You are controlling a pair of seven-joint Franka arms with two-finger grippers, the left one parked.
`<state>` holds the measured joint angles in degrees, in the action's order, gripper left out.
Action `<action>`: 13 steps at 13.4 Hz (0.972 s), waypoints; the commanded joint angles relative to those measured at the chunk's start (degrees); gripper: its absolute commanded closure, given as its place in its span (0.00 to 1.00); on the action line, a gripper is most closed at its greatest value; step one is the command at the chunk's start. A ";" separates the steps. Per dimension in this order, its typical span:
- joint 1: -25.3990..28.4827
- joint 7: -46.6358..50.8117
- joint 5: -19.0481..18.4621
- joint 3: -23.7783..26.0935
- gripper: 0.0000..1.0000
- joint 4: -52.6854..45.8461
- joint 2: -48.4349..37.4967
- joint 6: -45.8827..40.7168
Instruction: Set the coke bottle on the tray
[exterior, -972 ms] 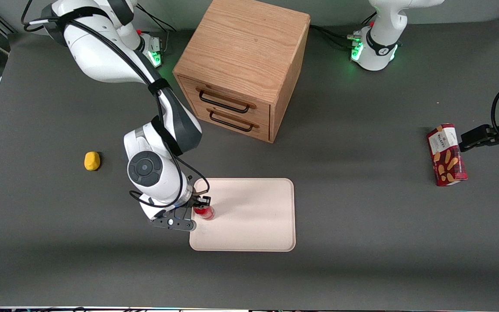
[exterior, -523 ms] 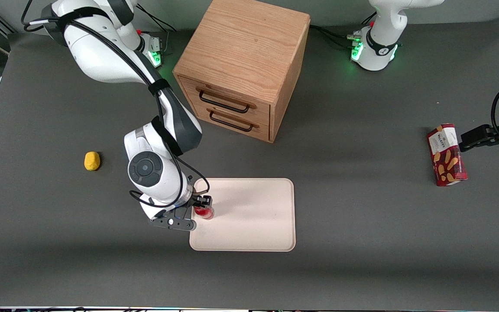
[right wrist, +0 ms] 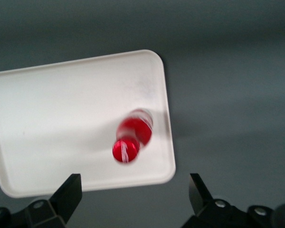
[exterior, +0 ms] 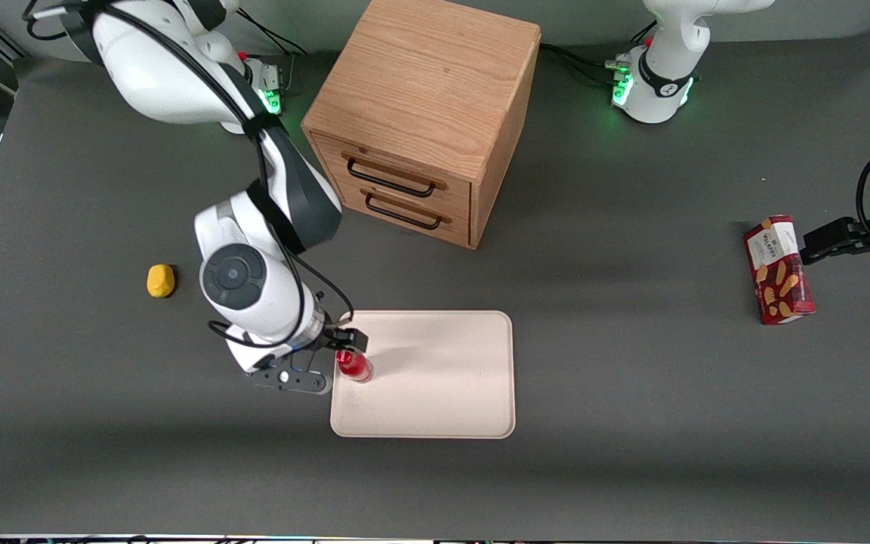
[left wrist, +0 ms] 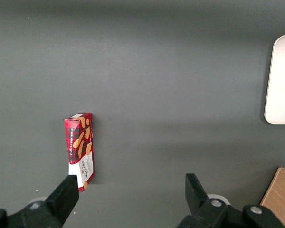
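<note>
The coke bottle (exterior: 355,366), small and red with a red cap, stands upright on the pale cream tray (exterior: 442,378), close to the tray edge at the working arm's end. My right gripper (exterior: 338,353) hangs above the bottle, open, holding nothing. The right wrist view looks straight down on the bottle's cap (right wrist: 126,149) and the tray (right wrist: 61,109); the gripper (right wrist: 134,187) has its two black fingers spread wide, well apart from the bottle.
A wooden two-drawer cabinet (exterior: 420,113) stands farther from the front camera than the tray. A yellow lump (exterior: 161,280) lies toward the working arm's end. A red snack box (exterior: 778,270) lies toward the parked arm's end.
The gripper has let go of the coke bottle and lifted straight up. The bottle stays standing on the tray.
</note>
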<state>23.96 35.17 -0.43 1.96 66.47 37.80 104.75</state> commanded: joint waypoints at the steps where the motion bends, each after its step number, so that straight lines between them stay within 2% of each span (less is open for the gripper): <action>1: 0.56 1.39 -0.63 -0.20 0.00 1.12 -6.93 -7.43; 7: -1.27 0.43 -0.63 -0.20 0.00 2.00 -19.68 -22.46; 9: -5.05 -1.06 0.07 0.41 0.00 5.66 -23.89 -23.27; 13: -13.21 -14.49 0.08 0.94 0.00 15.25 -33.13 -22.39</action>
<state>14.53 26.68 -0.45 1.95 74.00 11.11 80.85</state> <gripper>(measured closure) 0.000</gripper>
